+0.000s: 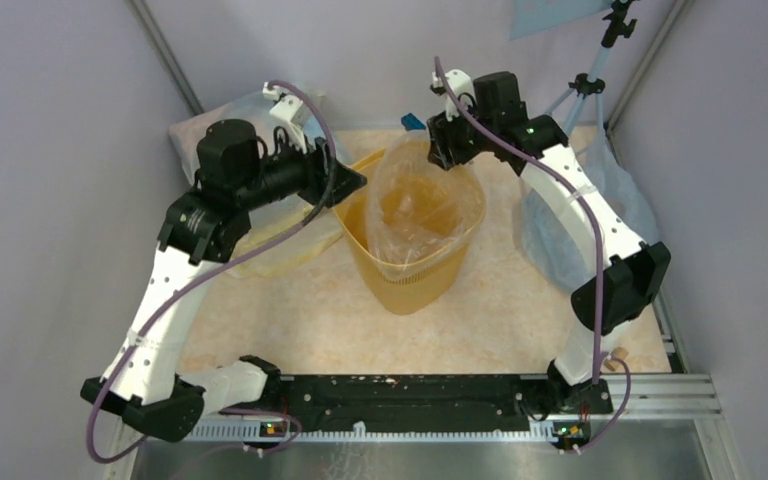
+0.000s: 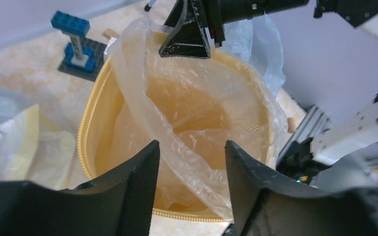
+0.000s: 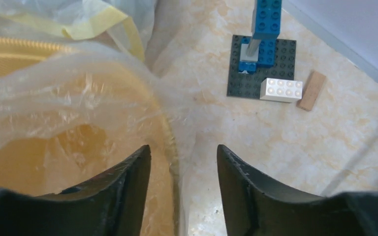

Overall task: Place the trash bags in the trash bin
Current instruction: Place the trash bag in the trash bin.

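The yellow trash bin [image 1: 410, 290] stands mid-table with a clear, wrinkly trash bag [image 1: 425, 200] inside it, the bag's mouth spread over the rim and rising at the back. My left gripper [image 1: 348, 186] hovers well above the bin's left rim. In the left wrist view this gripper [image 2: 192, 145] is open, a fold of the bag [image 2: 177, 123] crossing the gap unpinched. My right gripper [image 1: 440, 148] hangs at the bin's far rim. The right wrist view shows that gripper [image 3: 183, 147] open, straddling the bin's rim [image 3: 170, 132] and the bag's edge [image 3: 78, 98].
A blue-and-white block tower [image 3: 263, 29] on a dark plate, a white brick [image 3: 280, 90] and a wooden piece [image 3: 311, 90] lie behind the bin. Bluish sacks sit at back left [image 1: 250, 105] and right [image 1: 560, 230]. A tripod [image 1: 590, 80] stands in the back right corner.
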